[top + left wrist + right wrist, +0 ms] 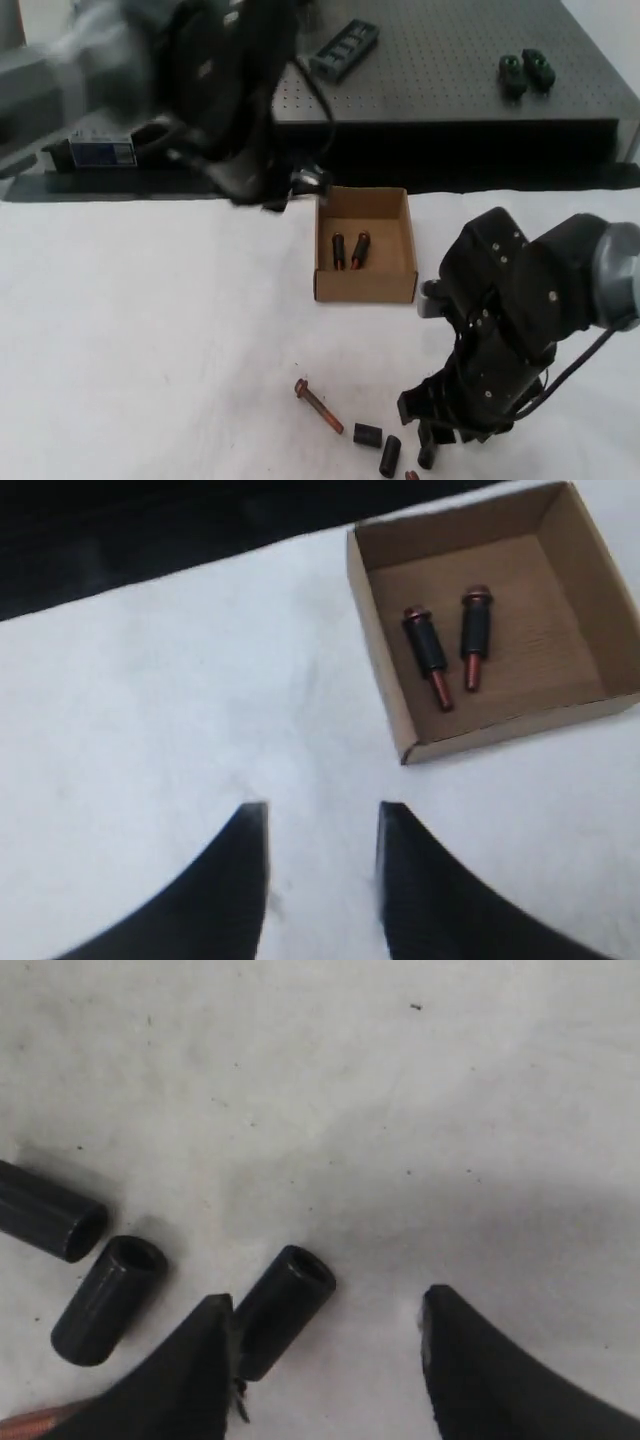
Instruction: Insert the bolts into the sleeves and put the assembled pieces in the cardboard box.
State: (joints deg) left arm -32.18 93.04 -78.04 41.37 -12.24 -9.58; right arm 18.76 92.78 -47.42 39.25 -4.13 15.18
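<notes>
Right hand (326, 1300) hangs low over the counter (400, 1090), fingers apart, one finger against a sleeve (285, 1305). Two more sleeves (108, 1298) lie beside it, with a loose bolt (318, 405) near. Left hand (322, 810), fingers also spread, hovers near the box (375, 630), which contains two assembled pieces (425, 650).

White bench (150, 320) bears cardboard box (365, 287), bolt (318, 405) (coppery), sleeves (368, 436).

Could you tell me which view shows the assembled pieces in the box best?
The left wrist view: both assembled pieces lie plainly, unobstructed, in the cardboard box. The high view shows them small; the right wrist view faces loose sleeves.
</notes>
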